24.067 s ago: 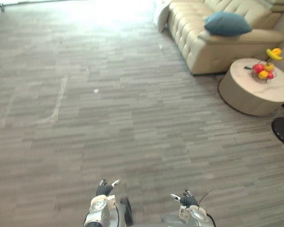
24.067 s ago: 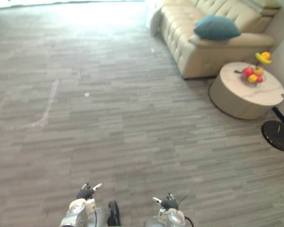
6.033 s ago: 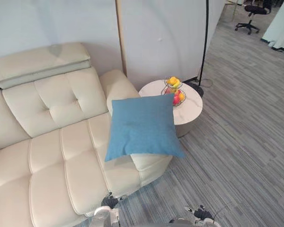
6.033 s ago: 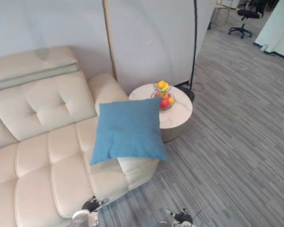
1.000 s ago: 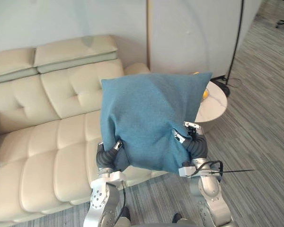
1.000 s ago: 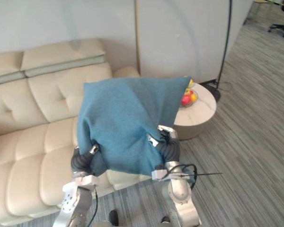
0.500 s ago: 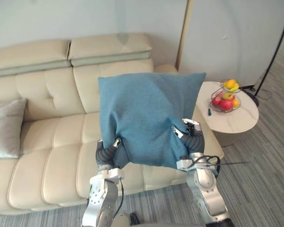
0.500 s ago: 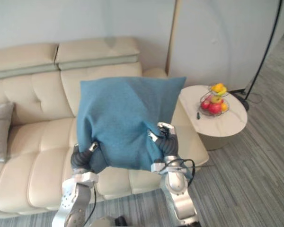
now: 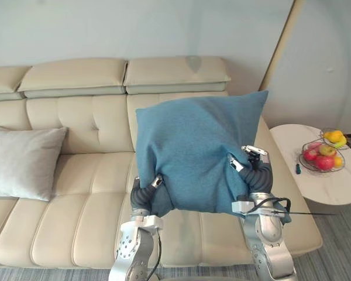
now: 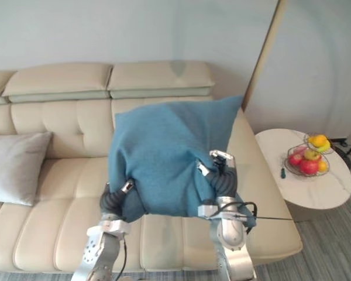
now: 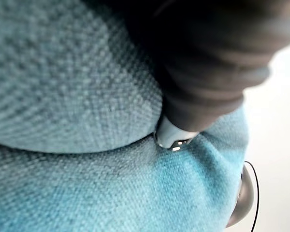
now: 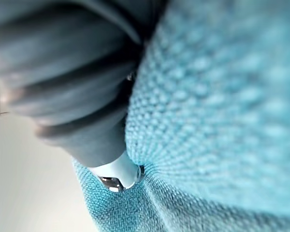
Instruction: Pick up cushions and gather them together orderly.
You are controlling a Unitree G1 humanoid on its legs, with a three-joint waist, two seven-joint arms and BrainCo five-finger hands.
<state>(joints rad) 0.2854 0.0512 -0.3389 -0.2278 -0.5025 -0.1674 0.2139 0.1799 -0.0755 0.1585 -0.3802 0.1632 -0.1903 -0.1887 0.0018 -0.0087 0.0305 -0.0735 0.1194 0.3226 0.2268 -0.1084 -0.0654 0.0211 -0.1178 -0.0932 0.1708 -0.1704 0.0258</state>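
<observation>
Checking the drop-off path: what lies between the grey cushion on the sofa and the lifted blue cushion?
Bare sofa: in the left eye view, only cream seat and backrest panels separate the grey cushion from the blue cushion.

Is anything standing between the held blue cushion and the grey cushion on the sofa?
Nothing visible does. Between the blue cushion and the grey cushion lies only bare sofa seat.

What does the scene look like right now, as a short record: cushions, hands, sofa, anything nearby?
blue cushion: held up in front of the sofa's right half
left hand: shut on its lower left edge
right hand: shut on its lower right edge
grey cushion: on the sofa's left part, leaning on the backrest
table: right of the sofa, fruit bowl on it
gathered: not yet, cushions apart
</observation>
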